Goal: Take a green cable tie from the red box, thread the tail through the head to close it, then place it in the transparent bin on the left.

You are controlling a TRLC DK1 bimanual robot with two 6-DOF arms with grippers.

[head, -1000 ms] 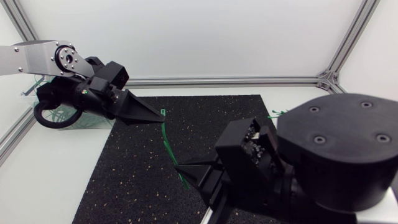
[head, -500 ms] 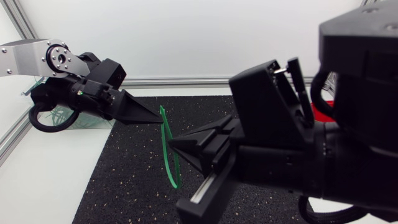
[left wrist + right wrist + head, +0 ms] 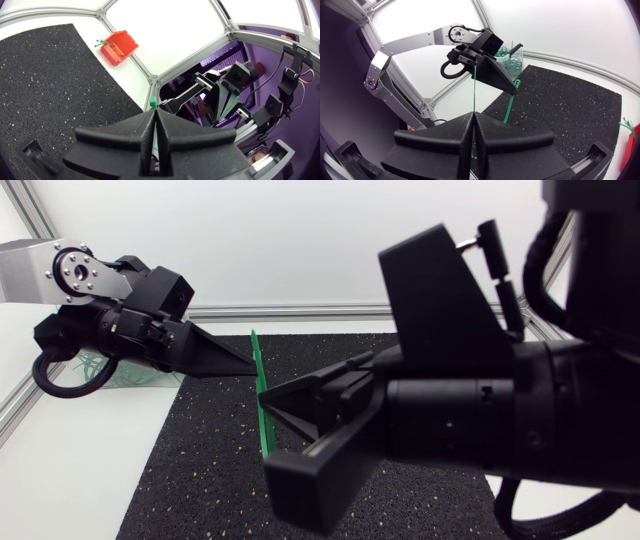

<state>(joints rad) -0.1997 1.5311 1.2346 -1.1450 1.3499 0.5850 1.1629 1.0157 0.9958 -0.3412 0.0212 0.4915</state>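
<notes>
Cable tie (image 3: 265, 435), green, held in the air between both arms over the left part of the black mat (image 3: 220, 470). The left gripper (image 3: 252, 367) is seen clamped on the tie, fingers pressed together, with the head showing at their tips. The right gripper (image 3: 266, 395) is likewise closed on the strap, and the thin tail rises from between its fingers. Whether the tail has entered the head cannot be made out. Bare mat is left open beneath the grippers as far as its left edge. The transparent bin (image 3: 512, 54), holding green ties, is placed behind the left arm, off the mat's corner. The red box (image 3: 119, 46) stands on the white table (image 3: 90, 26), clear of the mat's edge.
</notes>
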